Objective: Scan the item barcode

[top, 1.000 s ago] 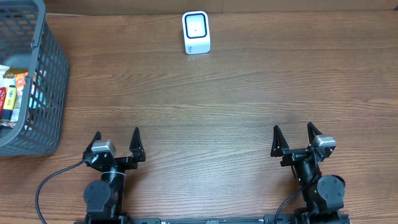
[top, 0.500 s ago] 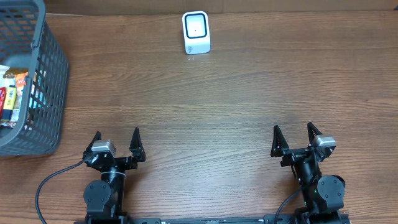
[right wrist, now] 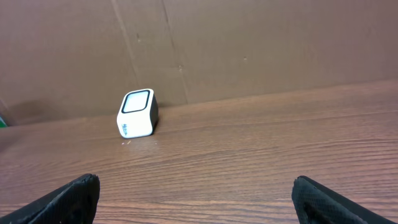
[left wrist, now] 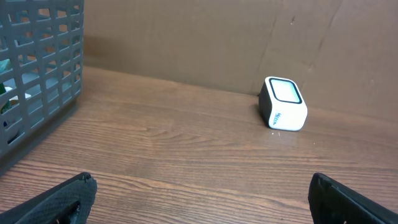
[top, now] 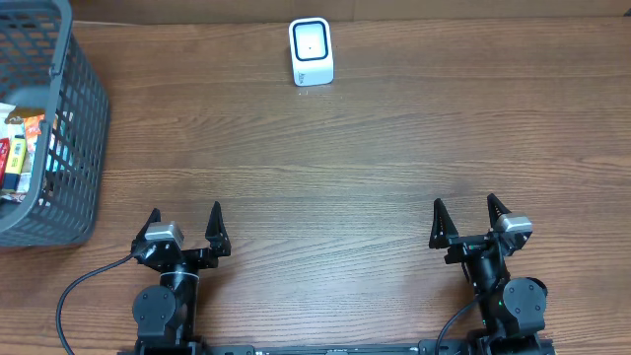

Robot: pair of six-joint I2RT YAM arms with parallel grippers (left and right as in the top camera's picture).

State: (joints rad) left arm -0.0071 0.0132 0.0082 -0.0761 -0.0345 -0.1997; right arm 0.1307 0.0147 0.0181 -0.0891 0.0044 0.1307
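While both of my arms sit at the near edge of the table (top: 345, 168), the grey plastic basket (top: 87, 118) stands at the far left, partly cut off by the edge of the overhead view. Inside it lie a few small packaged items (top: 20, 148), showing orange, yellow and red, with a bit of teal through the mesh wall. I cannot make out a barcode on any of them from here. Every item I can see lies within the basket, against its right side.

Just right of the basket's near corner, and apart from it, is my left gripper (top: 184, 211). Its two fingers are spread wide with only bare wood between them. A black cable (top: 74, 291) loops out to the left from that gripper's camera.

Further right, at the far edge of the table, stands the scanner (top: 311, 52), a small white box with a dark-framed window on top. It is close to the brown cardboard wall (right wrist: 249, 43). It appears right of centre in my left wrist view and left of centre in my right wrist view, well apart from both grippers.

At the near right, my right gripper (top: 463, 200) points toward the far edge. Its fingers are likewise spread wide, and it holds nothing.
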